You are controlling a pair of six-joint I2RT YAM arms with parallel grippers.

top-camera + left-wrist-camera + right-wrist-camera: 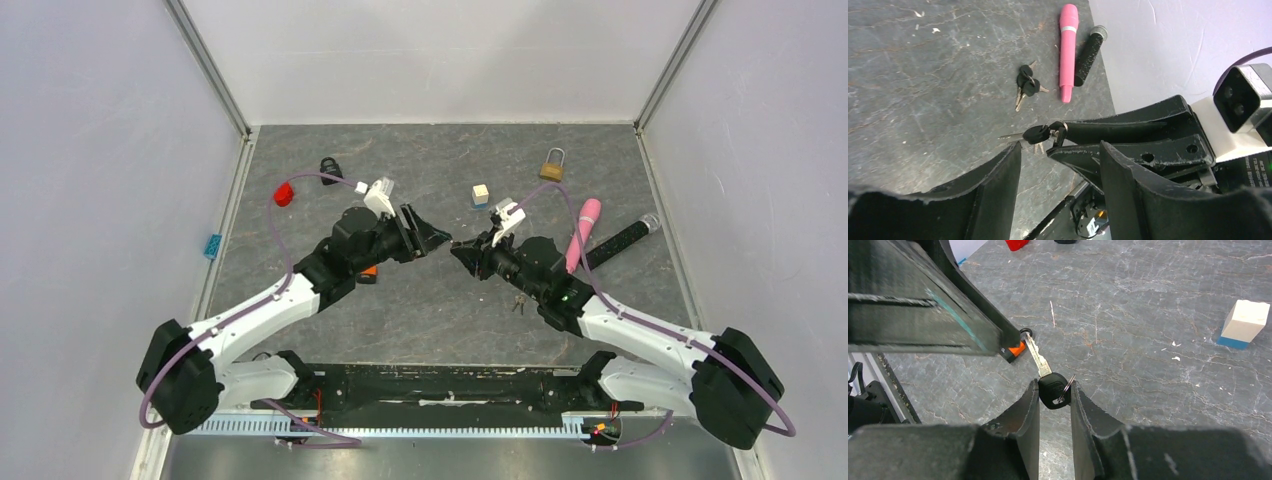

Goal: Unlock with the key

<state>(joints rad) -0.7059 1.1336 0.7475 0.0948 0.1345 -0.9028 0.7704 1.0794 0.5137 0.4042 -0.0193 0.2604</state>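
Note:
My right gripper (1054,384) is shut on the black head of a key (1052,390), whose silver blade points away toward my left gripper. In the left wrist view the same key (1036,134) sticks out of the right gripper's tips, just beyond my left gripper (1059,147). That gripper is open, with nothing between its fingers (1003,172). From above, the two grippers (435,240) (462,252) meet tip to tip at the table's middle. A brass padlock (552,166) lies at the far right, apart from both.
A second bunch of keys (1027,86) lies on the table beside the right arm. Past it are a pink stick (583,232) and a black cylinder (625,238). Also on the table are a small block (481,194), a red piece (284,193), a black piece (329,165) and an orange-black piece (1013,351).

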